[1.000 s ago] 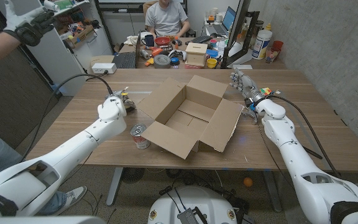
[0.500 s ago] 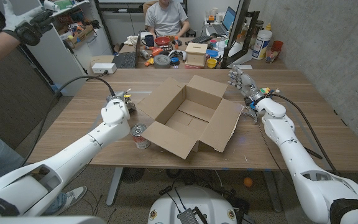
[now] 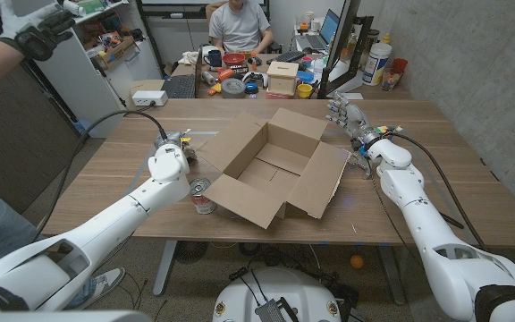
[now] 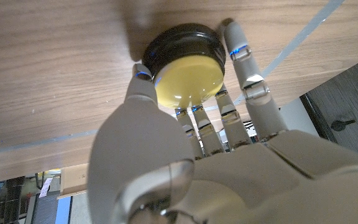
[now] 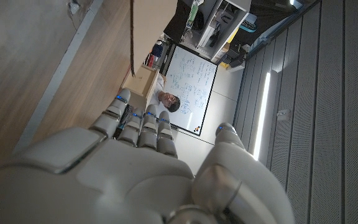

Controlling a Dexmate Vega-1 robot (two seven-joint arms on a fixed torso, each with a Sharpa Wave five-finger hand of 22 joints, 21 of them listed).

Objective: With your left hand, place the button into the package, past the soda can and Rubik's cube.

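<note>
The left hand (image 4: 185, 155) wraps its fingers round the round yellow button with a black rim (image 4: 187, 68), on the smooth wooden table (image 3: 132, 170) left of the open brown cardboard box (image 3: 275, 170). A shiny red soda can (image 3: 202, 197) stands nearer. The right hand (image 3: 351, 119) holds nothing, fingers a little apart.

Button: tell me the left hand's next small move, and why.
Probably lift the button off the table and start carrying it toward the open box. The left wrist view shows the left hand with fingers on both sides of the button, which looks gripped. The can stands near the box's front corner, so swing high enough to pass it.
</note>
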